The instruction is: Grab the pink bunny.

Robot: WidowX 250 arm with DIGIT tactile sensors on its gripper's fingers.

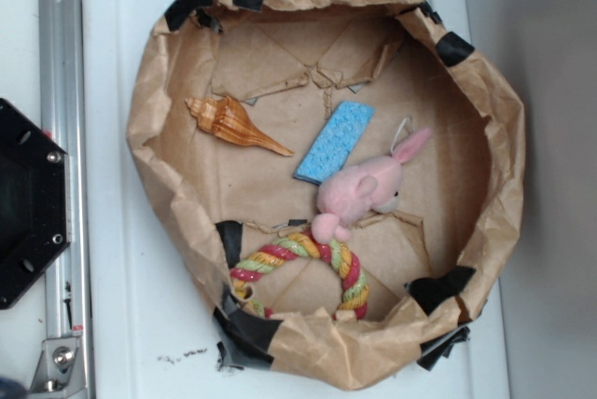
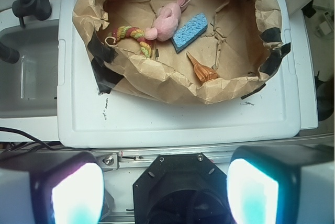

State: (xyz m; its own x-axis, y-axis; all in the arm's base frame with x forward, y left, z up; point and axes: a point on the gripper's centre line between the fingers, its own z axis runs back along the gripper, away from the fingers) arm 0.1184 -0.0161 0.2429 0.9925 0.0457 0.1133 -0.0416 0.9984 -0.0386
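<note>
The pink bunny [image 1: 362,192] is hemmed between sponge [image 1: 334,142] and rope ring [image 1: 303,268]; the tool [image 2: 165,192] is held released, high above, for approach.

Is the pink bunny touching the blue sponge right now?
Cannot tell. In the exterior view the pink bunny sits right against the blue sponge with no gap showing, and the wrist view shows the same, but neither plainly shows contact rather than overlap.
</note>
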